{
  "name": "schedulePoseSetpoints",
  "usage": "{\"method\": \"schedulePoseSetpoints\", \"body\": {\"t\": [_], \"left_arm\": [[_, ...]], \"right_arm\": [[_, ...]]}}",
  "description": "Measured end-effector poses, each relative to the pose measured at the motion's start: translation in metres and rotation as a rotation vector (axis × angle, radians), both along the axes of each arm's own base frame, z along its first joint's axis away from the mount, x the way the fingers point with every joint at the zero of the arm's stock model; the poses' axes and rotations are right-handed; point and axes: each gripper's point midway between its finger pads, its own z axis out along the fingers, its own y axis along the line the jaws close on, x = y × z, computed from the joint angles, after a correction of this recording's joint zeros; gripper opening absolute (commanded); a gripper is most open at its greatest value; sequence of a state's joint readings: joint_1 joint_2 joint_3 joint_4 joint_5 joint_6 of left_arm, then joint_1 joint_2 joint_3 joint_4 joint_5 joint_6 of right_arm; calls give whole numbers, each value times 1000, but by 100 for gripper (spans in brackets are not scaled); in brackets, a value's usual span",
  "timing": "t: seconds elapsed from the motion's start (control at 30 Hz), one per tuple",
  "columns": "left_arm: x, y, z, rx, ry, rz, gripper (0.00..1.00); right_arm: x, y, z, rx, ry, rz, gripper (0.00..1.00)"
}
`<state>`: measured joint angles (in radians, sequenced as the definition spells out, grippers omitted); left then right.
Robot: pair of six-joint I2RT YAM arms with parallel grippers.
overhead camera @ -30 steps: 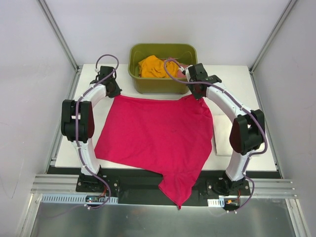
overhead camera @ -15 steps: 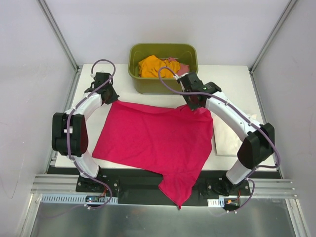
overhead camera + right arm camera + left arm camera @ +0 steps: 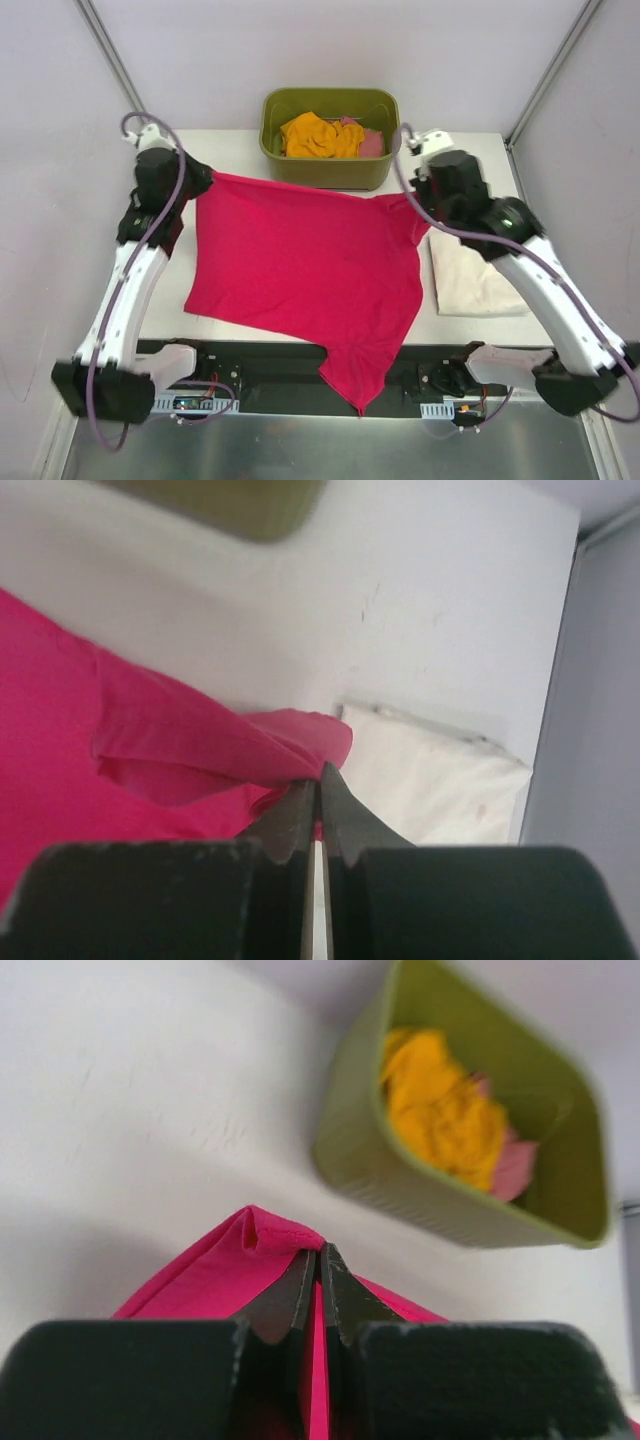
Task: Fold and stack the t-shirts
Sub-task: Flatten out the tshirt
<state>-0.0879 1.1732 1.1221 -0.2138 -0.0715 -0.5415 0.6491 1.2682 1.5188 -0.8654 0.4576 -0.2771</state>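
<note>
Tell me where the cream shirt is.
In the top view, the cream shirt lies on the table's right side, just right of the red shirt, under the right arm.

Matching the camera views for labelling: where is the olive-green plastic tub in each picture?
Top external: olive-green plastic tub, top centre.
Left wrist: tub at upper right.
Right wrist: tub is a blurred sliver at top edge.
Shared landmark: crimson-pink cloth t-shirt, in all three.

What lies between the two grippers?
The crimson-pink cloth t-shirt, its far edge spanning from left gripper to right gripper; shown in the top view.
</note>
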Motion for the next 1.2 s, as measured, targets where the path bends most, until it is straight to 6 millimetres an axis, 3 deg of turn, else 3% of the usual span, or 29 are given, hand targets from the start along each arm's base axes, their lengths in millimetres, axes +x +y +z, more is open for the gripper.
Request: {"method": "schedulePoseSetpoints", "body": {"t": [0.13,0.3,0.47,0.6,0.7,0.8,0.9,1.0,1.1,1.17,1.2], "left_arm": [[-50,4,103,-24,-295,-1,0],[-145,7,223,-46,-677,-38,0],[-245,-3,317,-31,-991,-148,0],[-300,-13,359,-13,-1141,-234,0],[-331,-18,381,5,-1218,-275,0],[-347,-20,397,26,-1267,-284,0],[-341,-18,405,43,-1273,-263,0],[-309,-11,402,53,-1220,-214,0],[-238,-2,374,65,-1080,-146,0],[-172,2,331,71,-928,-109,0],[-136,3,302,74,-833,-100,0]], "right_arm": [[-35,-11,77,169,-210,98,1],[-105,-16,183,389,-474,355,2],[-185,-27,244,499,-663,614,2],[-244,-37,278,557,-768,785,2],[-277,-46,296,585,-837,860,2],[-290,-54,308,580,-895,862,4],[-279,-60,310,535,-925,805,4],[-243,-60,305,473,-915,690,7],[-174,-52,274,346,-835,530,7],[-125,-42,235,255,-728,437,7],[-91,-35,200,184,-635,368,7]]}}
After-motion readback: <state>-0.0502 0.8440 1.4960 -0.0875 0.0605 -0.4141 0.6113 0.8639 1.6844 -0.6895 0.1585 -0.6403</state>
